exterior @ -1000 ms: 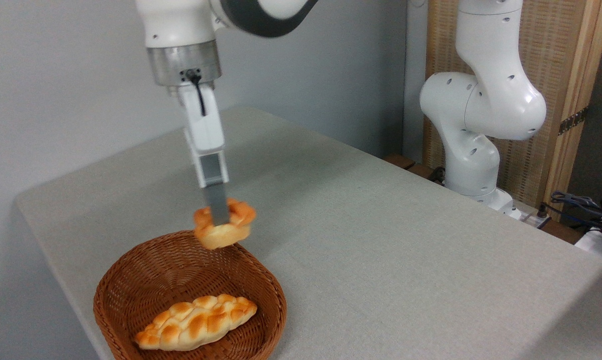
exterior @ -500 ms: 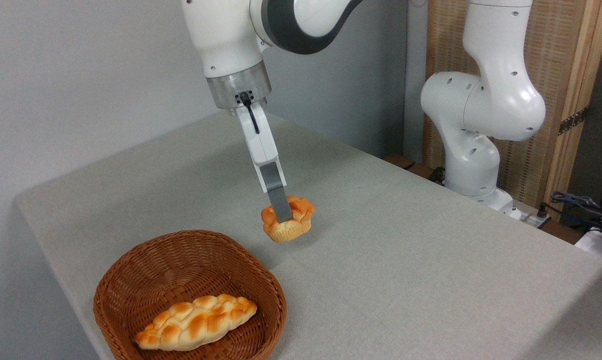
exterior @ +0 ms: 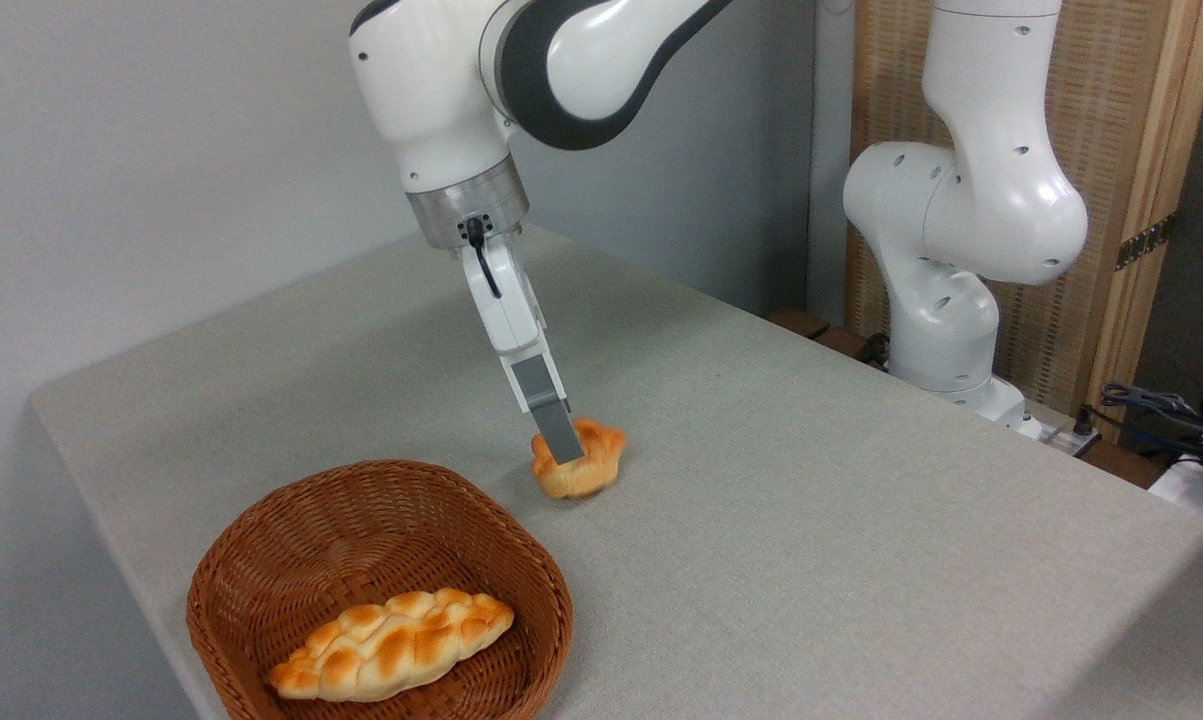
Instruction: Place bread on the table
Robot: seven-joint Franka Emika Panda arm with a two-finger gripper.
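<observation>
Your gripper (exterior: 562, 452) is opening its jaws to let go of the bread (exterior: 581, 468), with the near grey finger (exterior: 555, 430) pressed down into the bun's knotted top; the far finger is hidden behind it. You can see the bread's pale base down at the surface of the table (exterior: 811, 520), touching it or nearly so, and the bun sits slightly tilted. It lies just beyond the far right rim of the wicker basket (exterior: 261, 560), apart from it. Inside that basket you have the long braided loaf (exterior: 391, 643) lying near the front. Your arm (exterior: 461, 110) leans in from above, its base (exterior: 946, 330) standing at the table's far right edge.
</observation>
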